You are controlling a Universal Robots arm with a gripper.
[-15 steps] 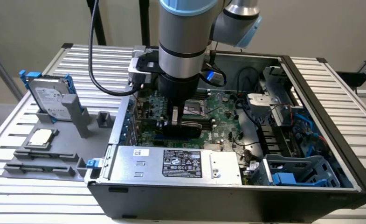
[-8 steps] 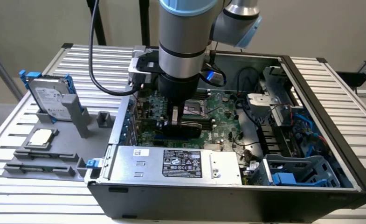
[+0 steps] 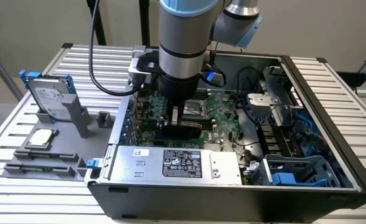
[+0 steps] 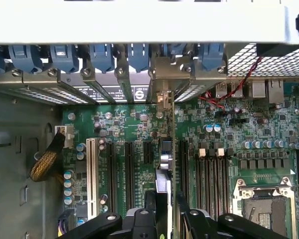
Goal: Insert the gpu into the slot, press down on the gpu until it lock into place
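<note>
An open black computer case [image 3: 232, 200] lies on its side on a slatted metal table [image 3: 33, 196], and the grey robot arm [image 3: 183, 37] reaches straight down into the case's middle. Flat on the case's floor is the green motherboard [image 4: 229, 124]. A silver labelled power-supply box [image 3: 176, 163] sits along the case wall nearest the exterior camera. Outside the case, on the exterior view's left, a grey fixture [image 3: 46, 158] carries a hard drive [image 3: 49, 98]. In the middle of the case, the gpu [image 3: 184, 127] stands on edge on the motherboard. In the wrist view it is a thin light grey edge [image 4: 162, 186] running between black expansion connectors. The gripper [image 3: 181, 120] is clamped narrowly on the card's upper edge, with a finger on each face [image 4: 164, 219]. A sliver of the blue slot [image 3: 160, 137] shows at the card's lower edge. Whether the card is fully seated cannot be told.
</note>
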